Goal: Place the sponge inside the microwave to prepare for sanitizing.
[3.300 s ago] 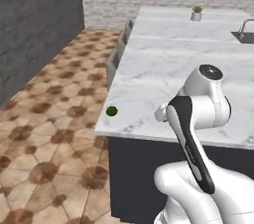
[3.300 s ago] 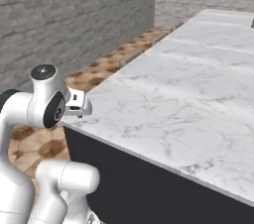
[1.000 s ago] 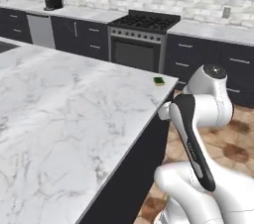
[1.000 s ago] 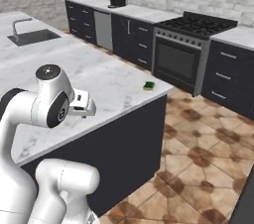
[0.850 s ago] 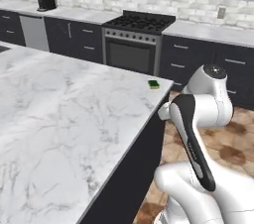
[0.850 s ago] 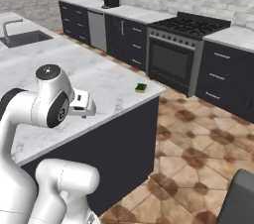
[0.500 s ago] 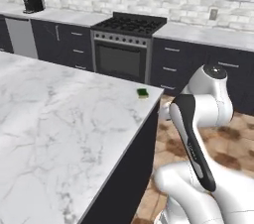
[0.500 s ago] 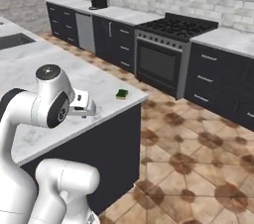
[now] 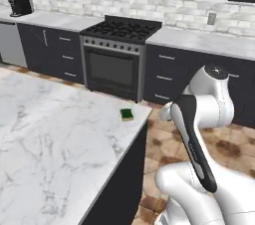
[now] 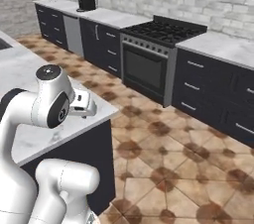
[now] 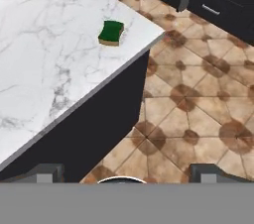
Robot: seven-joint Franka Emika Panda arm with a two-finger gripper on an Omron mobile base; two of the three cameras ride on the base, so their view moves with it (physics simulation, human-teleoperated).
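Observation:
The sponge is a small green block with a yellow layer, lying flat near the corner of the white marble island. In the hand view the sponge sits up and left of my gripper, well apart from it. The two dark fingertips stand wide apart with nothing between them, so the gripper is open, hovering off the island's edge over the floor. My hand is tucked close against the arm. The microwave is out of view.
A black range stands among dark cabinets along the back wall, under a pale counter with a small dark appliance. A brown tiled floor runs between the island and the cabinets.
The base has driven and turned, so the whole scene shifted. The island corner with the sponge now appears closer and lower in the left base view. The arm's pose and open gripper are unchanged.

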